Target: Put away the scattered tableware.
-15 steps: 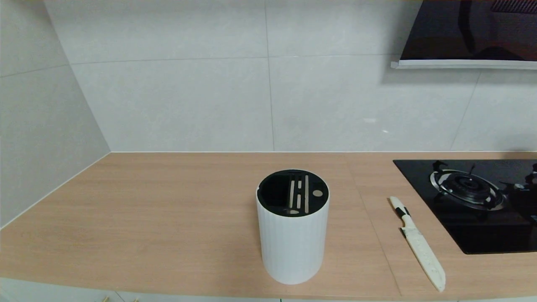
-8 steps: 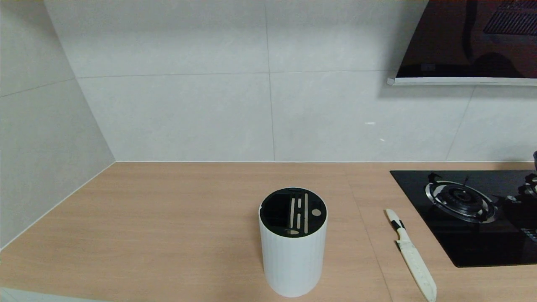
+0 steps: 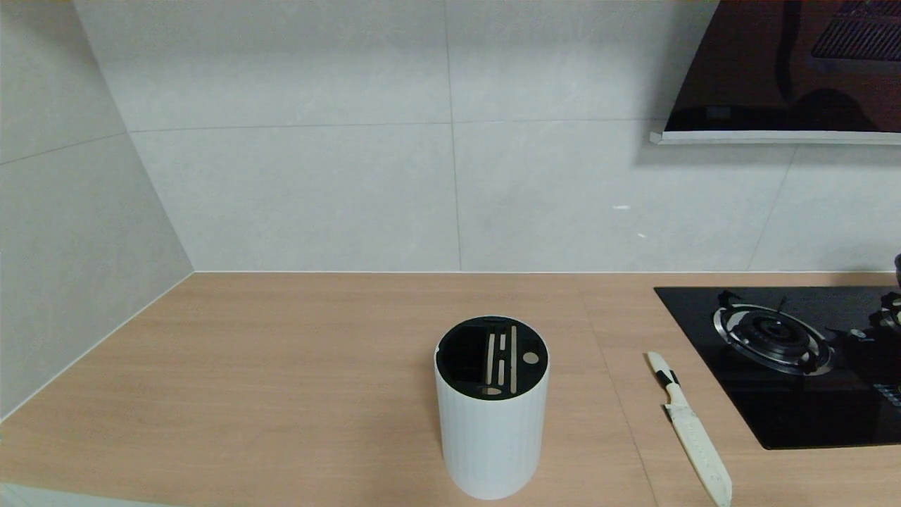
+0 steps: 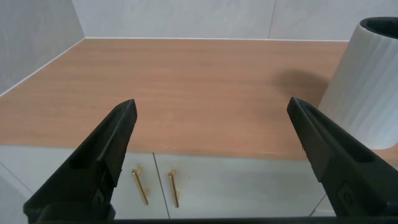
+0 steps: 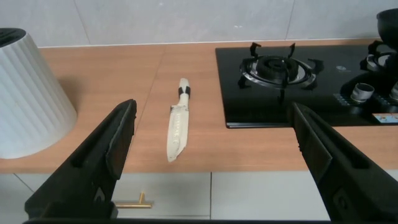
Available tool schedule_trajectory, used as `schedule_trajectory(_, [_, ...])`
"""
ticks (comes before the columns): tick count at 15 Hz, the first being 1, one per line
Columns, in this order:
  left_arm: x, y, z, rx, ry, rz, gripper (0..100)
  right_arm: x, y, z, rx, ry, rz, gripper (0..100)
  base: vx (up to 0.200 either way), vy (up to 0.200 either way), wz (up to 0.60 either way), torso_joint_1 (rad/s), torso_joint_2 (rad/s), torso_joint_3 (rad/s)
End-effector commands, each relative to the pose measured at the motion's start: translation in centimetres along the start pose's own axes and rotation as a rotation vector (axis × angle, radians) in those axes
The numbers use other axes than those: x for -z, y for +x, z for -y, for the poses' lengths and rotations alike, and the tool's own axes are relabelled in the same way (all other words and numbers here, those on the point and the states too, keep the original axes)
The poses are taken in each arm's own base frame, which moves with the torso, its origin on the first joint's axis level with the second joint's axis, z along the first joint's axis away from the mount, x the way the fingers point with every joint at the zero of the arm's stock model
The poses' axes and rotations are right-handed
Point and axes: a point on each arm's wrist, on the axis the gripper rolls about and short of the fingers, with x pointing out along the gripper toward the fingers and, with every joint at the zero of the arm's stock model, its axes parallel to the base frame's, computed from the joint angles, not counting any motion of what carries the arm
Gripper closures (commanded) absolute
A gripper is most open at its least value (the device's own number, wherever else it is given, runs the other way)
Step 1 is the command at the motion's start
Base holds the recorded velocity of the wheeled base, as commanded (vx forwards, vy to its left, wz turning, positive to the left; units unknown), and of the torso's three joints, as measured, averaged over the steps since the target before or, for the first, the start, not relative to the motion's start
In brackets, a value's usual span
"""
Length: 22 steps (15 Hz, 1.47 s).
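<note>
The knife was seen lying flat on the wooden worktop, between the white holder and the hob. The left gripper and right gripper were held before the worktop's front edge, jaws spread wide.

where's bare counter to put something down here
Widest bare patch: the counter between the left wall and the knife holder. A narrower strip lies between holder and knife. Crowded on the right, where the knife lies beside the gas hob.
</note>
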Motion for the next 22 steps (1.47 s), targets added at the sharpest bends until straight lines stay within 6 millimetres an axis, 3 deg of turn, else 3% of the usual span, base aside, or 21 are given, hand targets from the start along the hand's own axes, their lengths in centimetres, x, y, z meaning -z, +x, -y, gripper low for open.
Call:
schedule_trajectory(1, [0.0, 0.0, 0.0, 0.000, 0.000, -0.002, 0, 0.0, 0.0, 0.0, -0.002, 0.000, -0.002, 0, 0.000, 0.000, 0.00, 0.000, 0.00, 0.000])
schedule_trajectory(4, [0.0, 0.0, 0.0, 0.000, -0.002, -0.002, 0, -0.1, 0.4, 0.0, -0.004, 0.003, -0.050, 0, 0.000, 0.000, 0.00, 0.000, 0.00, 0.000])
schedule_trajectory(7, [0.0, 0.0, 0.0, 0.000, 0.000, -0.002, 0, -0.2, 0.0, 0.0, 0.000, 0.000, 0.008, 0, 0.000, 0.000, 0.00, 0.000, 0.00, 0.000])
schedule_trajectory(9, [0.0, 0.0, 0.0, 0.000, 0.000, -0.002, 0, -4.5, -0.7, 0.0, -0.017, 0.015, 0.085, 0, 0.000, 0.000, 0.00, 0.000, 0.00, 0.000])
schedule_trajectory(10, [0.0, 0.0, 0.0, 0.000, 0.000, -0.002, 0, -5.2, -0.4, 0.0, -0.023, 0.015, 0.068, 0, 0.000, 0.000, 0.00, 0.000, 0.00, 0.000])
schedule_trajectory(11, [0.0, 0.0, 0.0, 0.000, -0.002, -0.002, 0, -6.7, 0.6, -0.1, -0.026, 0.008, 0.007, 0, 0.000, 0.000, 0.00, 0.000, 0.00, 0.000])
schedule_trajectory(14, [0.0, 0.0, 0.0, 0.000, 0.000, -0.002, 0, -8.5, 2.9, -0.3, -0.044, -0.010, -0.102, 0, 0.000, 0.000, 0.00, 0.000, 0.00, 0.000])
schedule_trajectory(19, [0.0, 0.0, 0.0, 0.000, 0.004, 0.000, 0, -12.1, 9.9, -1.5, -0.134, -0.035, -0.329, 0, 0.000, 0.000, 0.00, 0.000, 0.00, 0.000])
schedule_trajectory(22, [0.0, 0.0, 0.0, 0.000, 0.001, 0.000, 0, -11.9, 14.4, -3.2, -0.203, -0.064, -0.472, 0, 0.000, 0.000, 0.00, 0.000, 0.00, 0.000])
